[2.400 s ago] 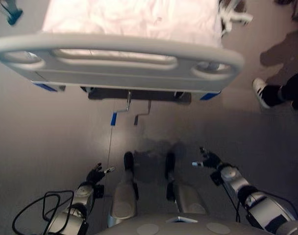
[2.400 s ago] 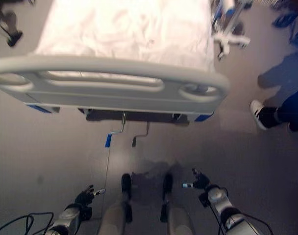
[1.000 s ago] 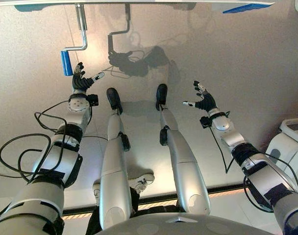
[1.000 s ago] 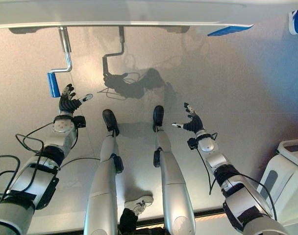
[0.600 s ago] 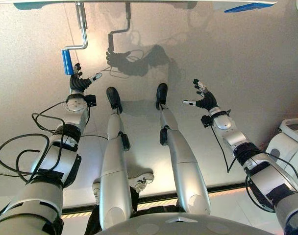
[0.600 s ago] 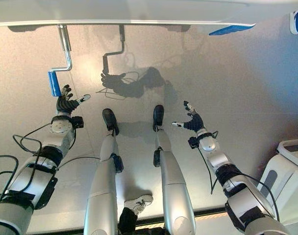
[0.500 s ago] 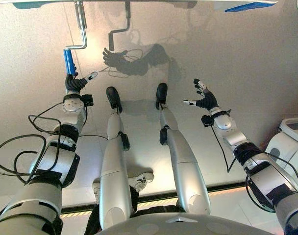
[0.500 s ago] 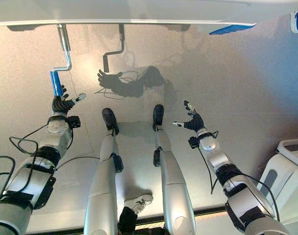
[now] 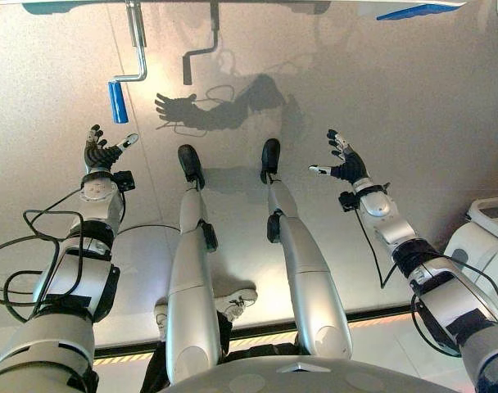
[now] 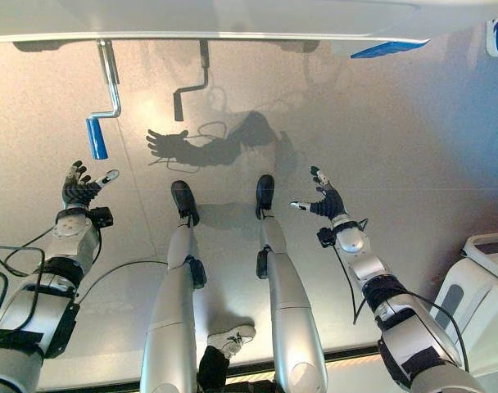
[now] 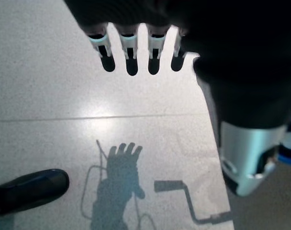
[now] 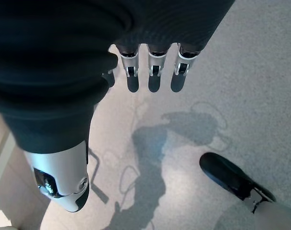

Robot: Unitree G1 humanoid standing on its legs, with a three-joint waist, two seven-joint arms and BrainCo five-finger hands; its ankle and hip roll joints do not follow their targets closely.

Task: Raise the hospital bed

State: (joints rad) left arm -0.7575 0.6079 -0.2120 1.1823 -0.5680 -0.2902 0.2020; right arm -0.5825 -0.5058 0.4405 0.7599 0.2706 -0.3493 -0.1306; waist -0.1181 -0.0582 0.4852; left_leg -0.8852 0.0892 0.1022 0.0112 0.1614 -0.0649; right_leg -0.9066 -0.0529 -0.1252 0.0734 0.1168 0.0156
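A crank hangs under the edge of the hospital bed (image 9: 233,2) at the top of the frame. It is the crank with the blue handle (image 9: 118,101), in the upper left. The dark shape is its shadow on the floor, just to the right of it, nearer the top middle.

The left hand (image 9: 99,153) was right up at the blue handle half a second ago, almost touching it. Now it sits lower and more to the left, apart from the handle, out over the bare floor (image 9: 413,98). Its fingers (image 11: 131,50) are straight and spread, and they hold nothing.

The right hand (image 9: 345,166) is at the middle right of the frame, in about the same spot as before. Its fingers (image 12: 152,67) are straight and open too, with nothing in them.

So the blue handle is not held, and no crank is being turned. I think the bed is not going up yet. The left hand will likely have to go back up and to the right to the blue handle and close on it before any turning can start.
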